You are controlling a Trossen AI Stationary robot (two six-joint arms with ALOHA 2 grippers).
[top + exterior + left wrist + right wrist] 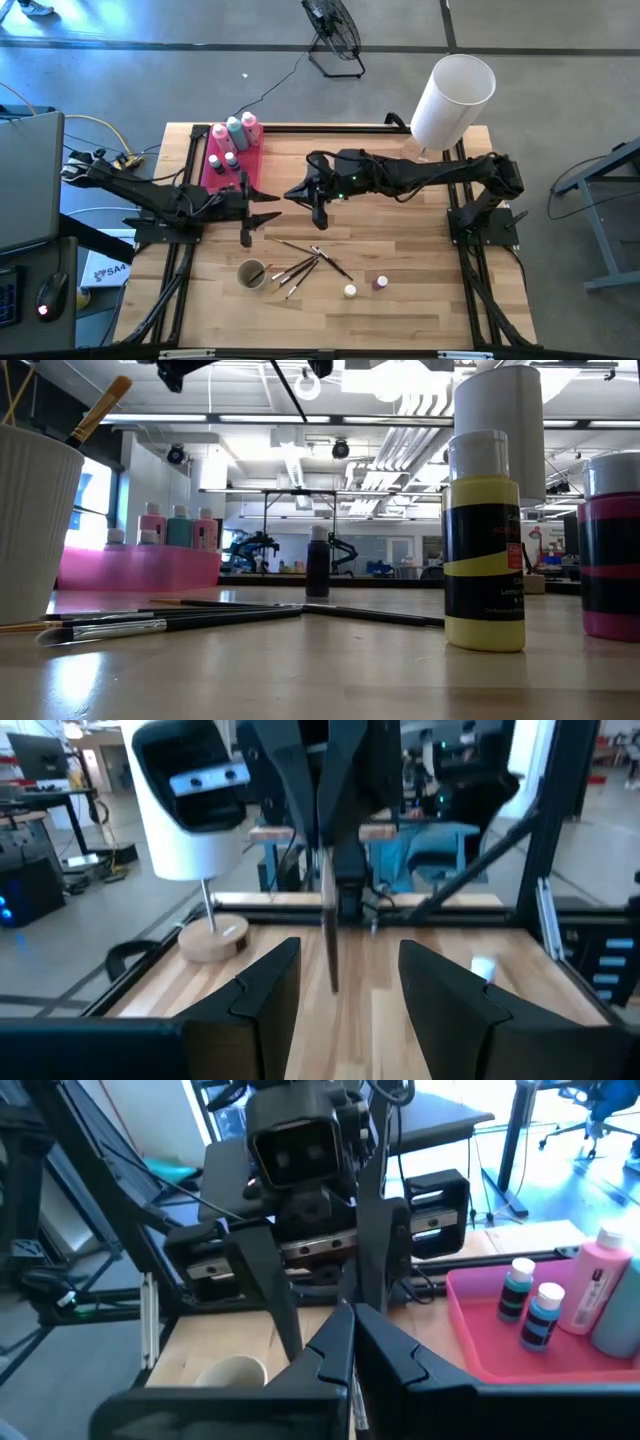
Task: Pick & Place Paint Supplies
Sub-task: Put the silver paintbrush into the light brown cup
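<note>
Item: pink tray (214, 172), far left of the tabletop (420, 300). It carries three squeeze bottles (233, 132) at its far end and small capped pots (223, 160) nearer me; I judge this the drop-off, since the bottles stand gathered there.

Item: my left tool (266, 221), just right of the tray's near corner. Its fingers (262, 988) stand apart with nothing between them. They face my right tool, probably waiting to receive what it carries.

Item: white cup (251, 273), on the tabletop toward the near edge, upright, with a wooden-handled brush leaning out of it in the low view.

Item: loose brushes (305, 262), thin and dark-handled, fanned on the tabletop just right of the cup. Not yet picked, as I read it.

Item: my right tool (318, 208), above mid-tabletop, its fingers together on a thin dark brush (330, 935) that hangs downward between the two tools, clear of the wood.

Item: two small paint bottles (365, 287), standing near each other right of the brushes.

Item: white lampshade (452, 100) on a wooden base, far right corner, apart from the work.
</note>
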